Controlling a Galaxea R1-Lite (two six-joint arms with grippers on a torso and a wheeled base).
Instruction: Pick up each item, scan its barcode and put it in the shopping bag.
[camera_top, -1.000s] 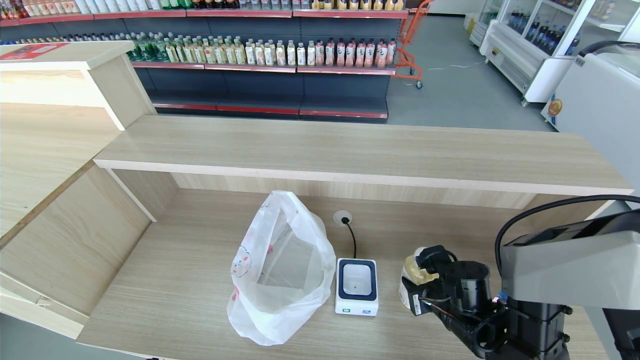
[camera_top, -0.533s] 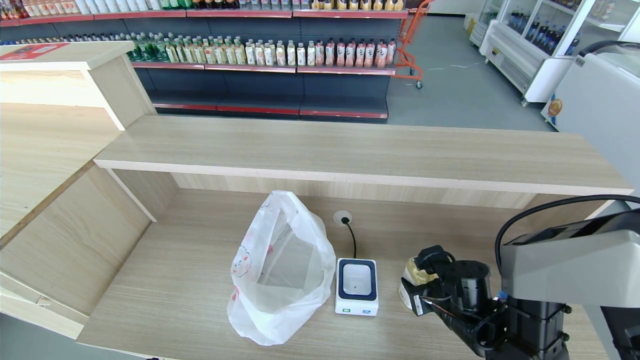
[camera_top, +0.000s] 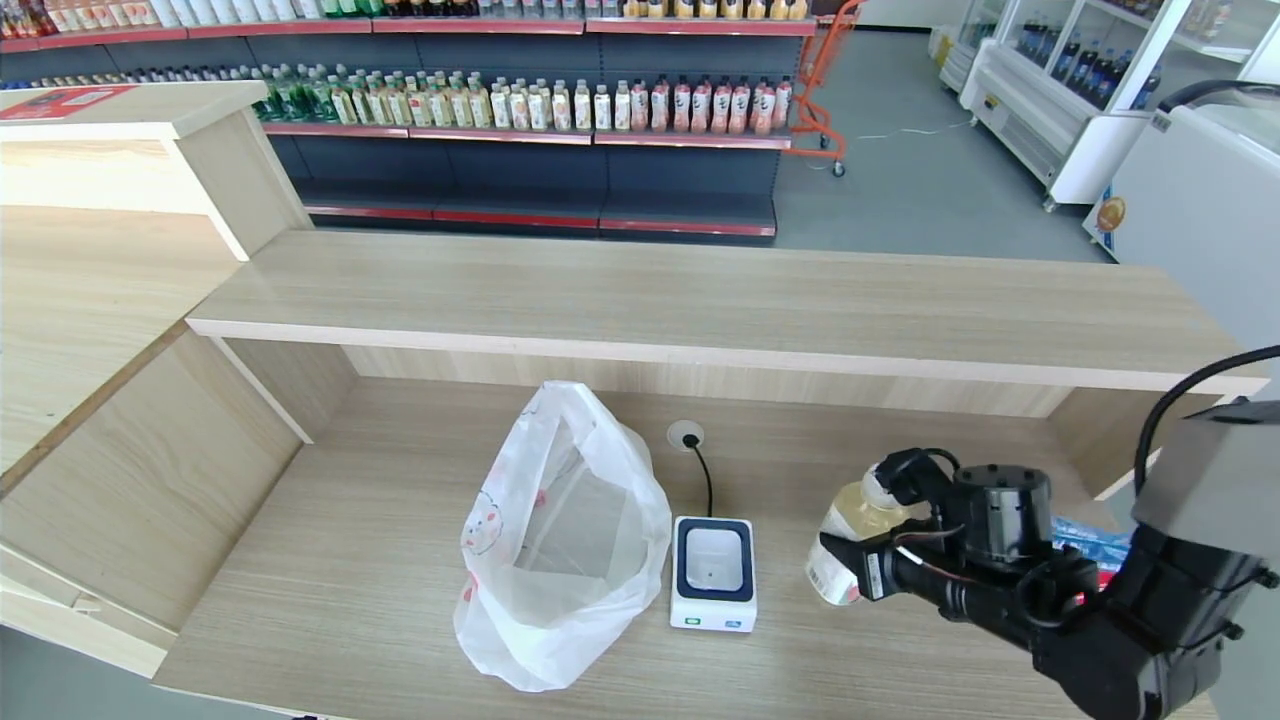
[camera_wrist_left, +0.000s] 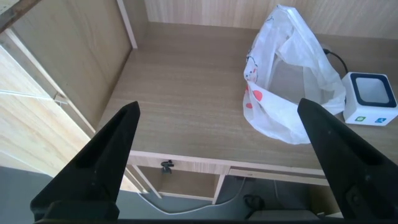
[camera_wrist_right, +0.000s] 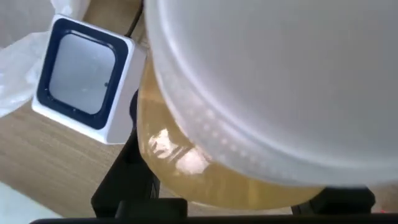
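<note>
Head view: the right pincer (camera_top: 870, 518) is clamped on a clear bottle (camera_top: 843, 528) of pale yellow liquid with a white cap and white label. It is held tilted, just right of the scanner (camera_top: 713, 572), over the counter (camera_top: 380, 600). The left pincer (camera_wrist_left: 217, 118) is spread wide and holds nothing.

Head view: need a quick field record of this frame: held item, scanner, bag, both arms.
held item: bottle of yellowish liquid, tilted
right gripper: fingers shut on the bottle, right of the scanner, not over its window
scanner: on the counter, cable plugged in, between shopping bag and bottle
shopping bag: white, mouth open, nothing seen inside
left gripper: fingers open, empty, apart from the bag
stage: scan not yet done
</note>
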